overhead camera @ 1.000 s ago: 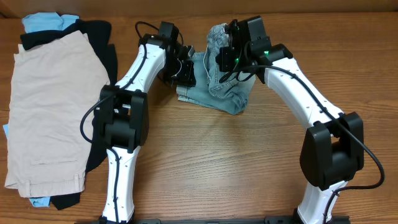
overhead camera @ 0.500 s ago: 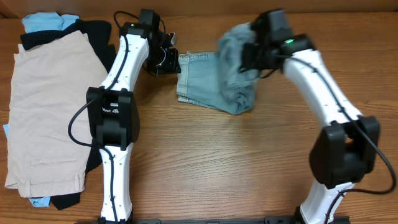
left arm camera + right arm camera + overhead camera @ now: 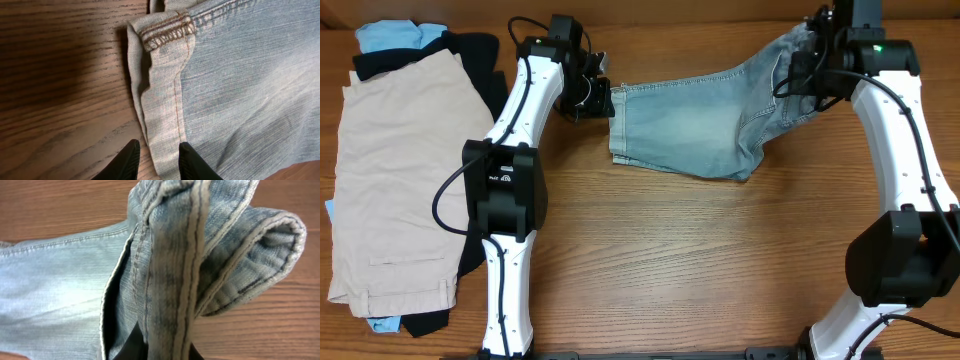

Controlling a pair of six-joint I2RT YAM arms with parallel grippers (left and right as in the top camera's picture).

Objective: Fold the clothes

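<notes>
The pale blue denim shorts [image 3: 690, 125] lie stretched across the far middle of the wooden table. My left gripper [image 3: 603, 98] is at their left hem. In the left wrist view its fingers [image 3: 157, 161] are part open beside the stitched hem strip of the shorts [image 3: 240, 90]. My right gripper [image 3: 817, 62] is shut on the bunched waistband end and holds it lifted at the far right. In the right wrist view the thick seamed denim [image 3: 180, 255] fills the jaws [image 3: 160, 349].
A pile of garments lies at the left: a beige one [image 3: 400, 170] on top, a black one [image 3: 480, 70] under it, and a sky-blue one [image 3: 390, 38] showing at the far corner. Bare wood [image 3: 700, 270] spans the front.
My right gripper has swung far to the right and back with the waistband end, pulling the bunched shorts out flat. My left gripper has shifted left and stays at the left hem.
</notes>
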